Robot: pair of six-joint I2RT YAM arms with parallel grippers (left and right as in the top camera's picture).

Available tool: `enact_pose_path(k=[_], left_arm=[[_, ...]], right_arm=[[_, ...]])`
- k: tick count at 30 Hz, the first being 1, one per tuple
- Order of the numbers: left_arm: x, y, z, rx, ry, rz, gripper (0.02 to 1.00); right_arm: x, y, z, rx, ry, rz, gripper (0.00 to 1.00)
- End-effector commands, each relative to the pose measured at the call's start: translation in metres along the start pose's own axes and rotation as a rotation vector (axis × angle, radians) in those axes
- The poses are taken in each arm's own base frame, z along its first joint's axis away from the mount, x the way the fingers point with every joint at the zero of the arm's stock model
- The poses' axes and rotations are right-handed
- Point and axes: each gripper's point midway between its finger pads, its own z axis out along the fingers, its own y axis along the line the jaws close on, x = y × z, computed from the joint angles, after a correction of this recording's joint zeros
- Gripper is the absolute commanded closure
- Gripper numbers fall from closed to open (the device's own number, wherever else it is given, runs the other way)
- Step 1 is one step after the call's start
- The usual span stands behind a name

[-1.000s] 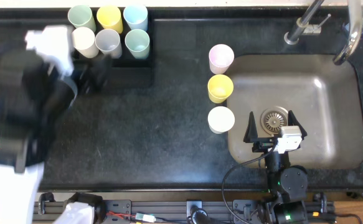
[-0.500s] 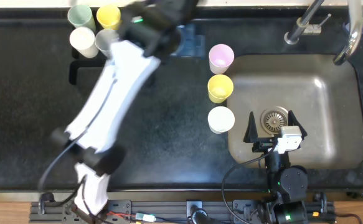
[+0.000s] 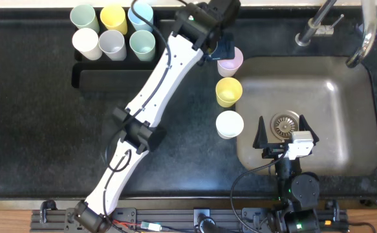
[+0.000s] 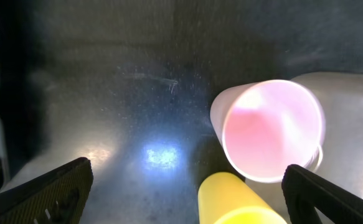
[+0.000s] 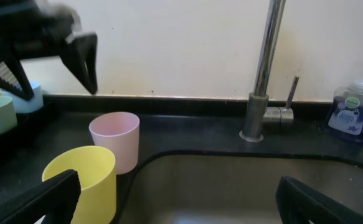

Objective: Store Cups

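Pink cup point(image 4: 271, 130) stands at the sink point(image 3: 343, 90) rim, just ahead of the left gripper point(image 4: 187, 169), whose jaws are spread wide and probably above it. Yellow cup point(image 4: 237, 199) sits near those jaws, so a descending finger could topple it. Right gripper point(image 3: 281, 124) is held spread above the sink.

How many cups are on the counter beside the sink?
3, in a line along the sink's edge: pink cup farthest back, yellow cup in the middle, white cup nearest. None seems hidden.

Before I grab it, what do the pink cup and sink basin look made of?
Pink cup: probably plastic, matte and slightly translucent; light glows through its thin wall. Sink basin: apparently brushed stainless steel; grey with soft, diffuse reflections.
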Motion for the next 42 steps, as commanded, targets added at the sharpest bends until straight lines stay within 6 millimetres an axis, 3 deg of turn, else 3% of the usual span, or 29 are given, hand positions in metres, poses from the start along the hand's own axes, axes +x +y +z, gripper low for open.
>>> enact_pose_path(k=[1,7,10,12,20,25,29,32,36,39,42], left_arm=[[0.006,-0.011,0.021,0.013,0.017,-0.024,0.018],[0.012,-0.016,0.05,0.014,0.048,-0.02,0.025],[0.012,-0.017,0.06,0.014,0.051,-0.019,0.086],[0.01,-0.019,0.061,0.023,0.041,-0.013,0.172],[0.007,-0.026,0.061,0.043,0.022,-0.004,0.748],[0.006,-0.028,0.061,0.05,0.015,0.043,0.982],[0.003,-0.029,0.054,0.058,0.002,0.12,0.985],[-0.007,-0.029,0.027,0.072,-0.047,0.15,0.982],[-0.038,-0.014,-0.045,0.092,-0.176,0.177,0.985],[-0.062,0.021,-0.11,0.082,-0.282,0.142,0.985],[-0.079,0.073,-0.169,0.067,-0.368,0.081,0.985]], right_arm=[[0.003,-0.002,0.0,0.011,-0.002,0.0,0.005],[0.003,-0.002,0.0,0.011,-0.002,0.0,0.003],[0.003,-0.002,0.0,0.011,-0.003,0.0,0.003],[0.003,-0.002,0.0,0.011,-0.002,0.0,0.003],[0.003,-0.002,0.0,0.011,-0.002,0.0,0.003],[0.003,-0.002,0.0,0.011,-0.002,0.0,0.003],[0.003,-0.002,0.0,0.011,-0.002,0.0,0.003],[0.003,-0.002,0.0,0.011,-0.003,0.0,0.007],[0.003,-0.002,0.0,0.011,-0.002,0.0,0.005],[0.003,-0.002,0.0,0.011,-0.002,0.0,0.003],[0.003,-0.002,0.0,0.011,-0.002,0.0,0.003]])
